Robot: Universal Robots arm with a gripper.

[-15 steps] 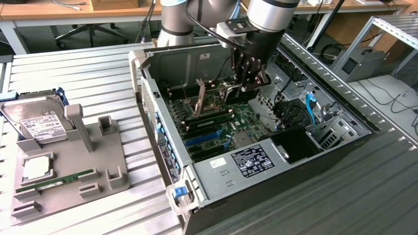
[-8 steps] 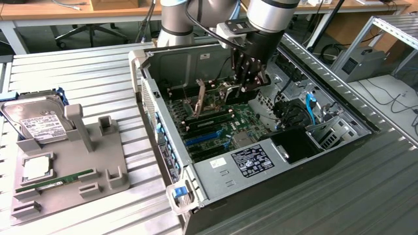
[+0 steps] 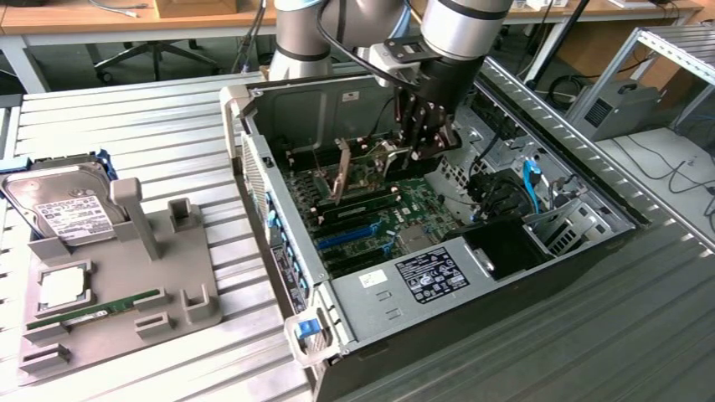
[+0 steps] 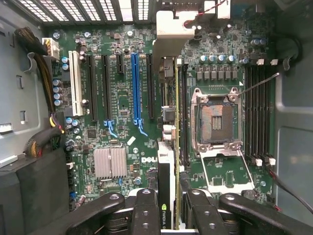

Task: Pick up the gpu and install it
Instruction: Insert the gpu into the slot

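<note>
The open computer case (image 3: 369, 306) holds the motherboard (image 4: 117, 105). At the exterior view's left, a grey holder (image 3: 167, 276) on the slatted surface (image 3: 167, 109) carries a hard drive (image 3: 67, 209) and a memory stick (image 3: 95, 308). Inside the case, the hand (image 4: 170, 209) is narrowly closed on the gpu (image 4: 165, 166), which stands on edge between the blue slot (image 4: 137, 83) and the CPU socket (image 4: 215, 120).

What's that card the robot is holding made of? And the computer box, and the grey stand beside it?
The gpu: dark matte circuit board, it seems, with a pale silvery end bracket, probably metal. The computer case: dull grey sheet metal, judging by folded edges and punched holes. The grey stand: likely plastic, matte, uniformly coloured.
</note>
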